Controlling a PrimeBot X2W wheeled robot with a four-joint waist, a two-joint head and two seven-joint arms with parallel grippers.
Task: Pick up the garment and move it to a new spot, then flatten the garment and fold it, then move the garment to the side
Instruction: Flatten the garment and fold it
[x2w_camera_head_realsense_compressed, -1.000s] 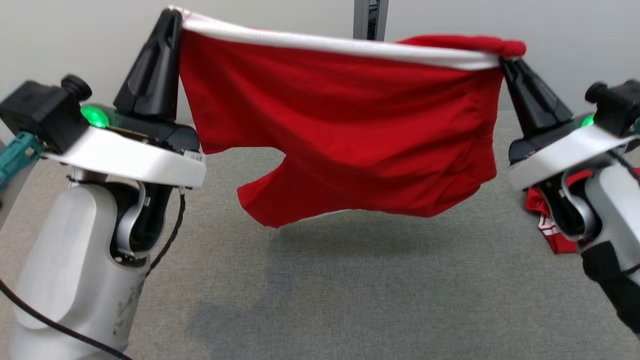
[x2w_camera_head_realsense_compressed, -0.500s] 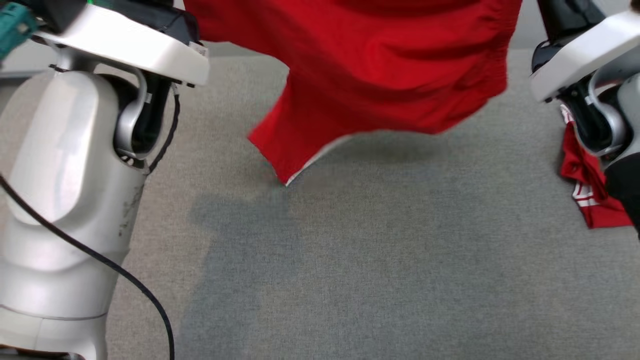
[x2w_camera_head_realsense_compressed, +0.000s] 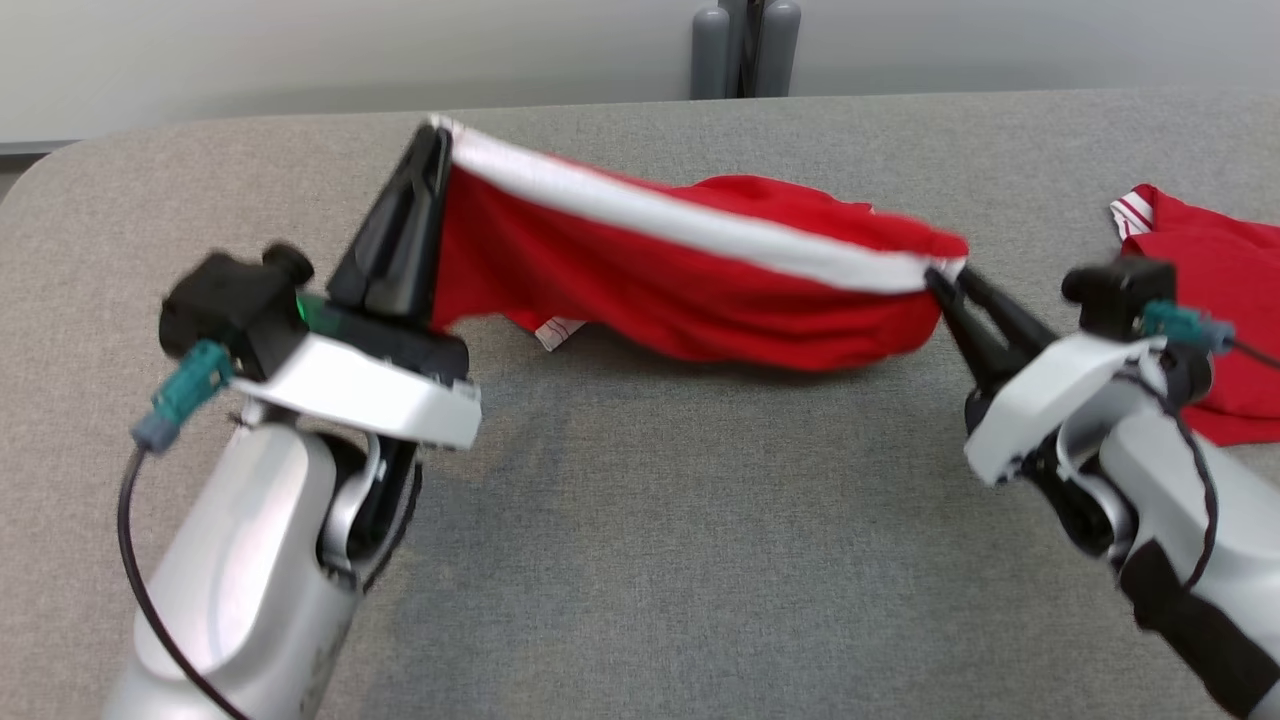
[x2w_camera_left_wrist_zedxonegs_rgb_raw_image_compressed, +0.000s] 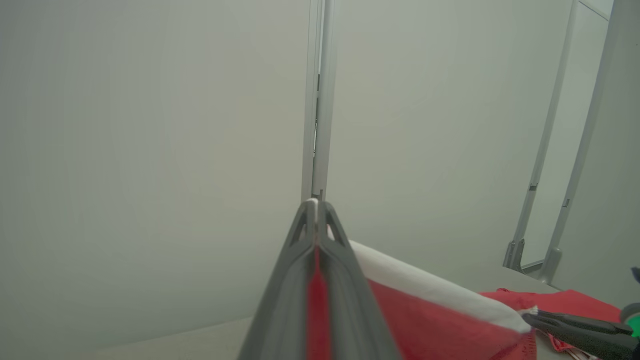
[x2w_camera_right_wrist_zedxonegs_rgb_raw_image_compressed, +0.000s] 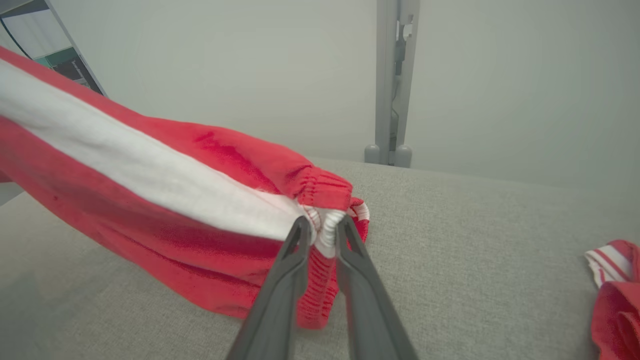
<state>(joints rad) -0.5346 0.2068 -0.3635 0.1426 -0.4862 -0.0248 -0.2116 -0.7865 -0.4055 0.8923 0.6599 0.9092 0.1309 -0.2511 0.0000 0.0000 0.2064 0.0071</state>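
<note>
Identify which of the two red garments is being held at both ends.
The white-banded red garment, stretched between the left hand and right hand; the other red garment lies untouched at right.

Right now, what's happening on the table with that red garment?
Both arms hold the red garment stretched between them by its white-banded edge. The left claw is shut on one end, held higher. The right claw pinches the other end, lower, its fingers slightly parted around the bunched band. The garment's lower part appears to rest on the grey table, so it is not yet laid flat. A second red garment lies apart at the robot's right.
</note>
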